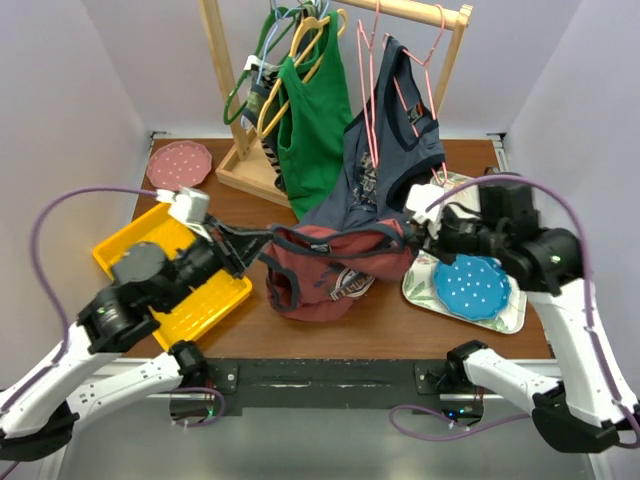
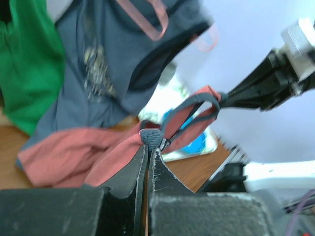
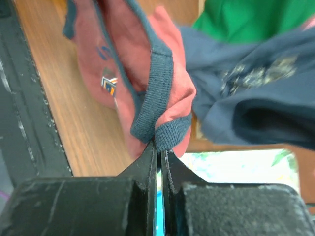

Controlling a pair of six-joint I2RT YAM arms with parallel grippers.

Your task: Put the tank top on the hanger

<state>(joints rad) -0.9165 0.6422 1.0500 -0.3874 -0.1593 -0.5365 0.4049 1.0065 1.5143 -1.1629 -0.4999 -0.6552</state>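
Observation:
The faded red tank top (image 1: pixel 325 268) hangs stretched between my two grippers above the middle of the table, its lower part sagging onto the wood. My left gripper (image 1: pixel 262 243) is shut on a navy-trimmed edge (image 2: pixel 150 136) at the garment's left end. My right gripper (image 1: pixel 412 238) is shut on the navy trim (image 3: pixel 158 132) at the right end. The left wrist view shows the red cloth (image 2: pixel 74 152) running toward the right gripper's fingers (image 2: pixel 231 98). A thin pink wire hanger (image 1: pixel 432 60) hangs on the rack rail behind, beside a navy tank top (image 1: pixel 385 150).
The wooden rack (image 1: pixel 235 165) at the back also carries a green tank top (image 1: pixel 315 120) and yellow and green hangers (image 1: pixel 300 40). A yellow tray (image 1: pixel 150 240) and pink plate (image 1: pixel 180 162) lie left. A blue plate (image 1: pixel 472 287) sits on a patterned tray (image 1: pixel 420 285) at the right.

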